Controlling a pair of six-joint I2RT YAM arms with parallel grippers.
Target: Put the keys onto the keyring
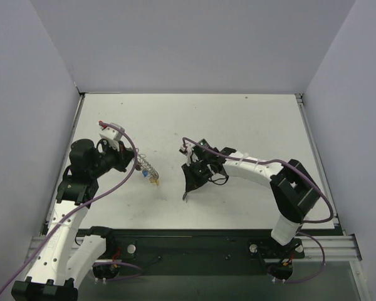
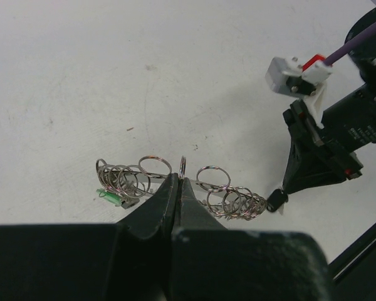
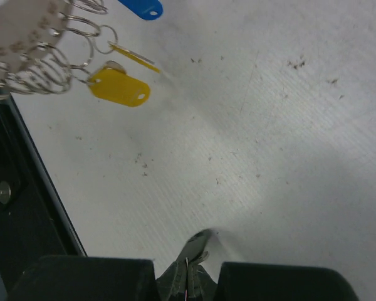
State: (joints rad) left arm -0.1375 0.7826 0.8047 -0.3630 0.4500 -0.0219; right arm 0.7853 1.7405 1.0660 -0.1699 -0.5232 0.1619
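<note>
1 overhead view; 2 close wrist views, likely sharing keyring [image 2: 238, 202].

Keyring [image 2: 151, 165]: bright silvery metal wire, glossy, with a coiled, bumpy rim. Yellow key head [image 3: 119, 88]: smooth plastic with a satin sheen. Blue key head [image 3: 141, 7]: glossy plastic. Green key head [image 2: 113, 197], at 8 o'clock of the ring: smooth plastic. Black key [image 2: 276, 200]: dark glossy head. Surface [image 3: 269, 125]: matt white, finely ribbed, dark-specked. Left claw [image 2: 180, 182]: smooth matt black fingers, plastic in look.

Silvery keyring [image 2: 238, 204]; yellow, blue, green keys [image 3: 119, 86].
</note>
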